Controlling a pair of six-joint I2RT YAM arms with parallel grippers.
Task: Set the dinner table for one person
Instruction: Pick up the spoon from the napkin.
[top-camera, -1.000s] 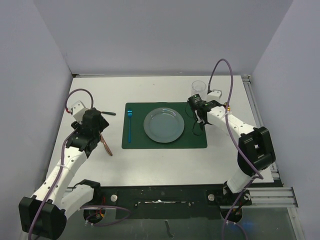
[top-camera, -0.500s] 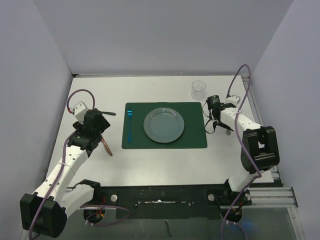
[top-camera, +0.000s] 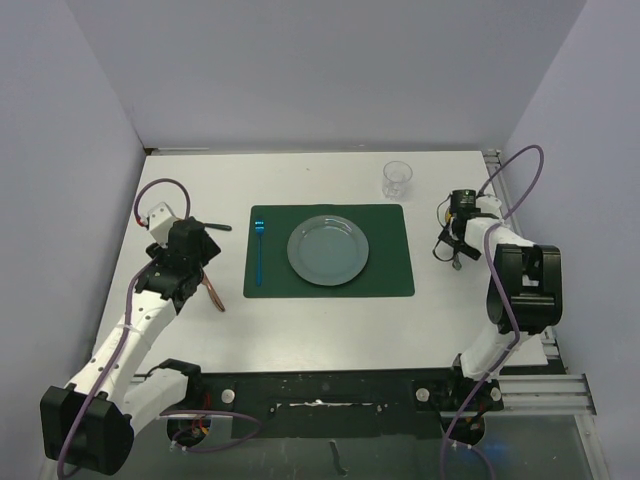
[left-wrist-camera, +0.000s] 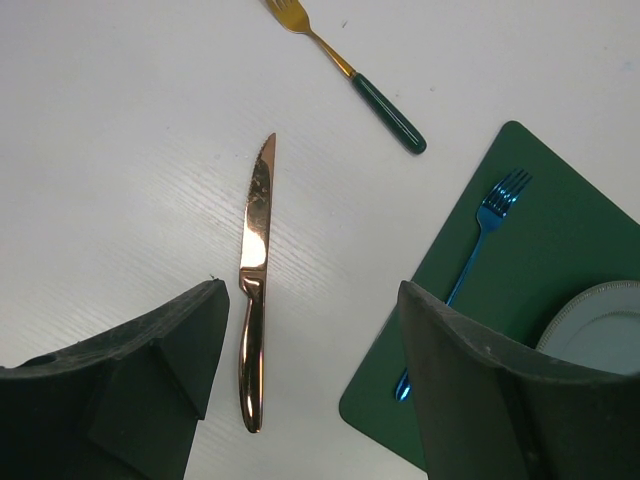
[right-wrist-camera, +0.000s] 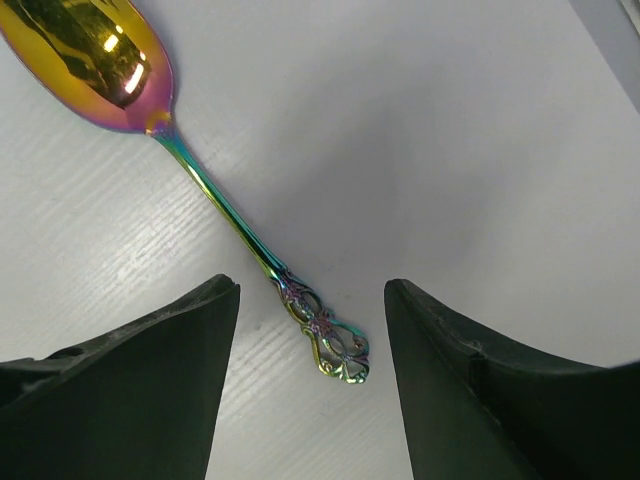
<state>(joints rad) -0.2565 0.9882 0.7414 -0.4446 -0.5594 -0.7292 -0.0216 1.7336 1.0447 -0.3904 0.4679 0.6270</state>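
Note:
On the white dinner table lies a dark green placemat with a grey plate in its middle and a blue fork on its left strip. My left gripper hangs open above the table left of the mat. A copper knife lies just inside its left finger, and the blue fork shows by its right finger. My right gripper is open near the table's right edge. The ornate handle end of a rainbow spoon lies flat between its fingers, untouched.
A gold fork with a dark green handle lies beyond the knife. A clear cup stands off the mat's far right corner. Metal rail edging runs along the table's right side, close to the right arm. Grey walls enclose three sides.
My right arm has swung right, from the placemat's right edge out to the table's right side above the spoon. The left arm has barely moved.

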